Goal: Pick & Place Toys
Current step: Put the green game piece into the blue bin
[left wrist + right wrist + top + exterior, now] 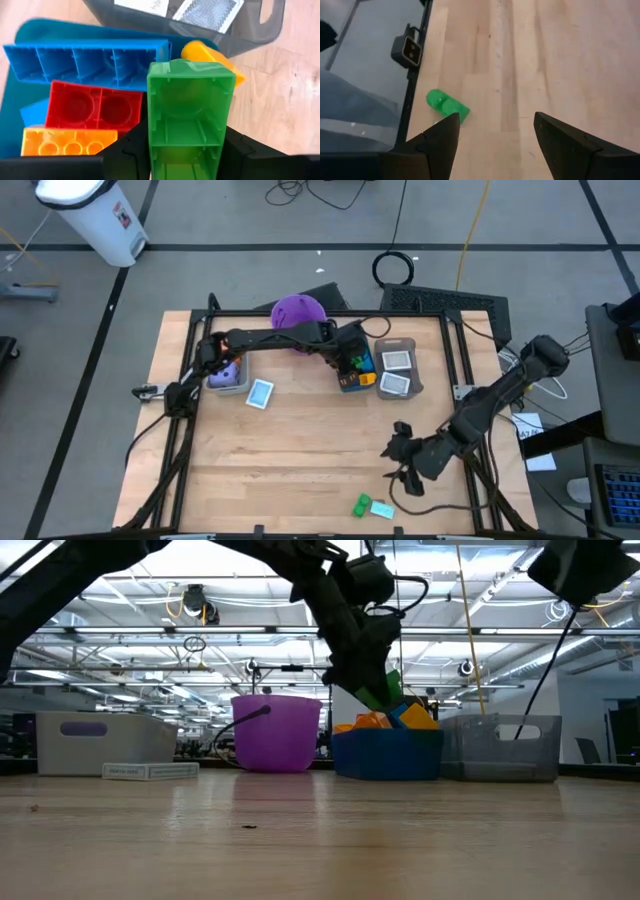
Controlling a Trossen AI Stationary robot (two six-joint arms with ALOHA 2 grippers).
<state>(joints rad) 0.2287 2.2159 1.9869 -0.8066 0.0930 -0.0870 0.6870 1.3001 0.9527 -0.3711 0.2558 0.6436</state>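
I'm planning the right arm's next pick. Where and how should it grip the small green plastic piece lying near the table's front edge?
Grip the small green plastic piece across its narrow width, coming straight down from above. It lies flat and elongated on the bare wooden table, a light blue block close against one long side. The open right gripper hovers beside it and would probably need turning to straddle it.

My two arms are matte black, built of tubular links with bulkier rounded joints. Black cables trail from my bases near the table (300, 450). My fingers (437, 145) are flat, angular black plastic with stepped inner edges.

Green brick (447, 106) on wooden table (545, 60), right tool (496, 145) open above
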